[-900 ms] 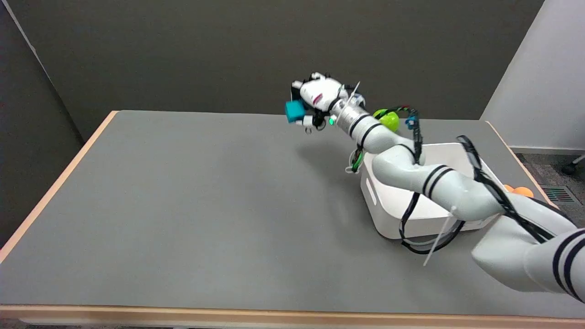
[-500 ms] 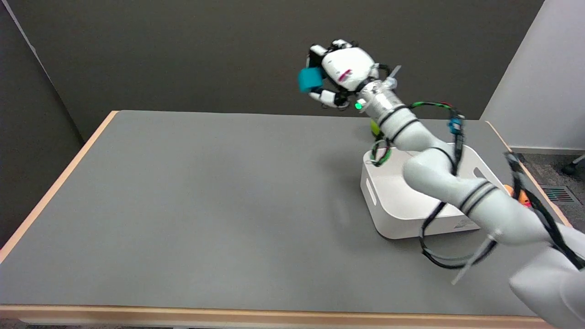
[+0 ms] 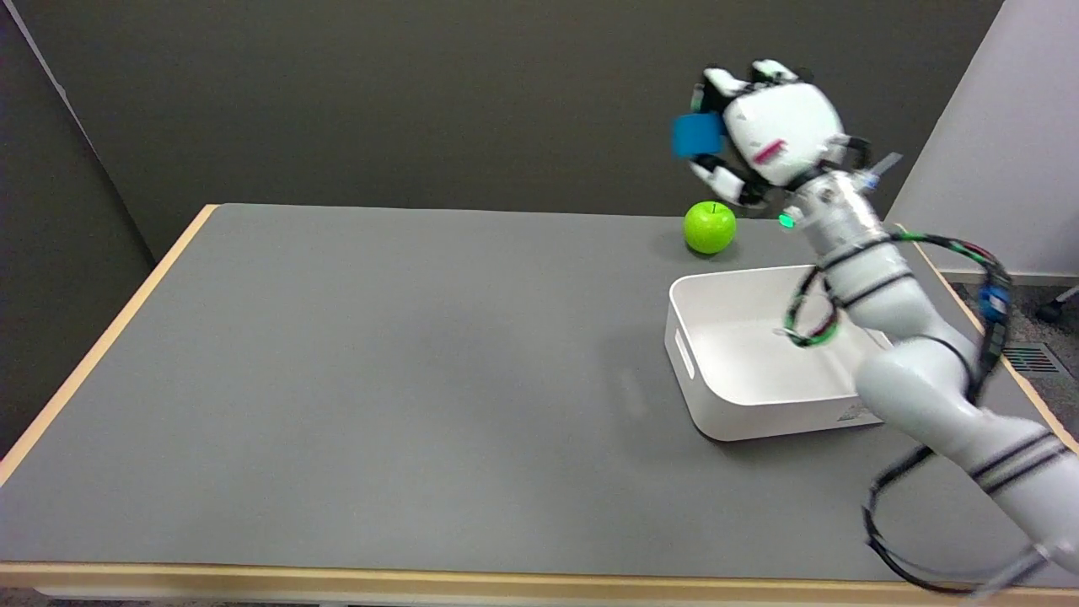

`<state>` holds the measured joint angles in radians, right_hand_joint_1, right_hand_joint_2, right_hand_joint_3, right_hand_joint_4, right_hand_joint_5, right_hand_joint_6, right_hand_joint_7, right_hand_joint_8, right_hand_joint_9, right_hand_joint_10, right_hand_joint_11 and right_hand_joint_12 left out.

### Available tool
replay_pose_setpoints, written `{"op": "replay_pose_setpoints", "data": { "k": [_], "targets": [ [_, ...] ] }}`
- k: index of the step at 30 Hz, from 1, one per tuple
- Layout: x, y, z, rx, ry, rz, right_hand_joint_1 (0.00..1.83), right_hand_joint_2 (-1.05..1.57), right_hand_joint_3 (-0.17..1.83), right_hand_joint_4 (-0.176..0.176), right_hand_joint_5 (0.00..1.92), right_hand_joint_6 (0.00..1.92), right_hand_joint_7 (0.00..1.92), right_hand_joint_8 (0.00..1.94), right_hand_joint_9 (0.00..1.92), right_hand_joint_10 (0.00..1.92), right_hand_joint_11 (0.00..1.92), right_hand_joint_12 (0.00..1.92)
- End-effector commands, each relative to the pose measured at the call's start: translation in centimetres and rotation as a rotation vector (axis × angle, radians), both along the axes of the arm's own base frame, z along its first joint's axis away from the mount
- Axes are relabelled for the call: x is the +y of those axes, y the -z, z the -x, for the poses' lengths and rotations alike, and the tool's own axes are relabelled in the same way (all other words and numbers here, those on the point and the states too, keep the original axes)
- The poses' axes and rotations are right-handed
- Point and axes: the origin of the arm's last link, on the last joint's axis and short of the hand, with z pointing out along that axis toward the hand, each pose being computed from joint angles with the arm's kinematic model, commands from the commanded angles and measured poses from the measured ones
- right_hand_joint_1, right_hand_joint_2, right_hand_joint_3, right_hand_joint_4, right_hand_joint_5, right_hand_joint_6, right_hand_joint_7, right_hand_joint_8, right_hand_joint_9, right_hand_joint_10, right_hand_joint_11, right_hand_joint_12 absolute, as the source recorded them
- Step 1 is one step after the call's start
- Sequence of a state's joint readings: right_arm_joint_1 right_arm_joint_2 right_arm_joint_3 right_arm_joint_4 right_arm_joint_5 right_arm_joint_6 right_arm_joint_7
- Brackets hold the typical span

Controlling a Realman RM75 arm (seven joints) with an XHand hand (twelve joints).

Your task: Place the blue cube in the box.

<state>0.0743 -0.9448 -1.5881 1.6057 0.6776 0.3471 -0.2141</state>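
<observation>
One blue cube [image 3: 696,135] pinched in the right hand [image 3: 771,135], looks light and rigid; flat opposite faces are the spot to grip.

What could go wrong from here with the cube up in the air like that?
The right hand holds the blue cube high, at its fingertips, so it might slip and bounce away. In this view the cube looks beyond the white box, near the green apple; released now, it would likely miss.
</observation>
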Motion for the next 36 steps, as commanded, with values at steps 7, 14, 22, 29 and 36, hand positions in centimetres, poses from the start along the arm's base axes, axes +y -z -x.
{"op": "replay_pose_setpoints", "data": {
  "k": [7,14,22,29,36],
  "targets": [
    [16.8,-9.6,6.6,-0.012,0.047,0.418,1.18,1.11,0.38,-0.176,0.66,1.51,0.7,1.55,0.86,1.86,0.41,1.92],
    [20.6,-9.9,10.8,-0.095,0.101,0.5,1.18,1.1,0.38,-0.176,0.66,1.51,0.71,1.55,0.87,1.86,0.43,1.92],
    [22.1,-8.0,14.7,-0.155,0.124,0.463,1.18,1.1,0.37,-0.176,0.66,1.51,0.71,1.54,0.86,1.84,0.43,1.92],
    [19.2,-6.7,14.2,-0.159,0.095,0.369,1.18,1.1,0.37,-0.176,0.66,1.51,0.71,1.54,0.86,1.84,0.44,1.92],
    [15.4,-5.6,11.6,-0.198,0.065,0.266,0.91,0.81,0.76,0.022,0.41,0.9,0.66,1.03,0.75,1.49,0.24,1.92]
  ]
}}
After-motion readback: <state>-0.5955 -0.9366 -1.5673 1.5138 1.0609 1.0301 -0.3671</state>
